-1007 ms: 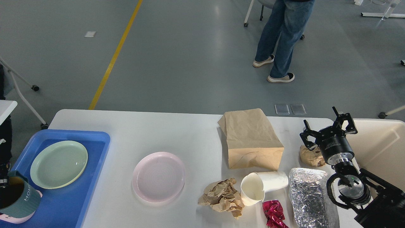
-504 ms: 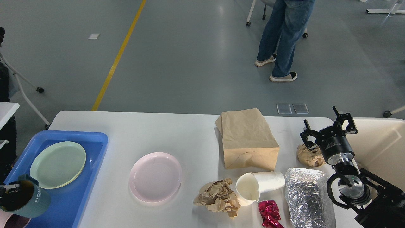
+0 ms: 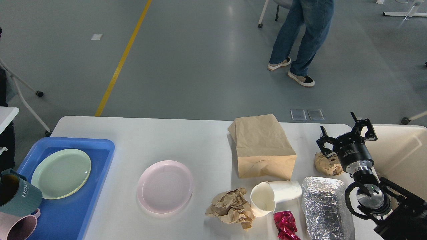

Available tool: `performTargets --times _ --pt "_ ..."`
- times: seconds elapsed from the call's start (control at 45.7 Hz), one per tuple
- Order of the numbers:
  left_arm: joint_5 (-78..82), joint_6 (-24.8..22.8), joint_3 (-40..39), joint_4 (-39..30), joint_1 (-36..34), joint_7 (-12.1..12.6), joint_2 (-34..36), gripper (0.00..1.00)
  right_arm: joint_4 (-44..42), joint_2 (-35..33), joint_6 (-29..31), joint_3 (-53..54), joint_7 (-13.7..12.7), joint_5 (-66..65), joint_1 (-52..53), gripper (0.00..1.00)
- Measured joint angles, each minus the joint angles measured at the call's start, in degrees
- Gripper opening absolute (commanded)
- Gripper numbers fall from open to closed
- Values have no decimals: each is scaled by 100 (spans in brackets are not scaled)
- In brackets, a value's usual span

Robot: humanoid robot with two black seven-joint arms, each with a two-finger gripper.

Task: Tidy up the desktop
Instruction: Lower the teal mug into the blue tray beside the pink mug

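Note:
The white desktop (image 3: 186, 140) carries litter on its right half: a brown paper bag (image 3: 262, 146), a crumpled brown paper ball (image 3: 230, 208), a white paper cup (image 3: 273, 197) on its side, a red foil wrapper (image 3: 285, 225), a silver foil bag (image 3: 325, 206) and a small brown paper wad (image 3: 325, 164). A pink plate (image 3: 165, 186) lies in the middle. My right gripper (image 3: 347, 135) is open and empty, just above and right of the small wad. My left gripper does not show.
A blue tray (image 3: 100, 166) at the left holds a green plate (image 3: 61, 173); a tilted teal mug (image 3: 20, 196) and a pink mug (image 3: 15, 228) are at its near corner. A beige bin (image 3: 403, 150) stands at the right edge. A person (image 3: 303, 36) walks beyond the table.
The teal mug has shifted up and left at the tray's near corner, and the pink mug under it now shows. The person has stepped. My right arm has not moved.

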Motion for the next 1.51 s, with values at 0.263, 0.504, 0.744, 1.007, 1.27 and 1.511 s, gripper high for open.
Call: performTargets --times 0.263,0.504,0.744,1.007,1.27,1.511 --pt "4 1 14 -4 2 4 -1 0 0 3 0 -3 0 1 0 100" --pt "10 1 21 -4 13 5 -10 0 3 4 0 -3 0 1 0 100" --pt "29 10 31 -5 23 5 -10 0 3 2 0 -1 0 2 0 100" --pt "30 11 30 -4 24 4 -10 0 2 3 0 -2 0 2 0 100" --pt "38 11 39 -4 31 4 -10 0 1 3 0 -3 0 1 0 100" --pt "54 13 40 -4 31 4 -15 0 2 3 0 -3 0 2 0 100"
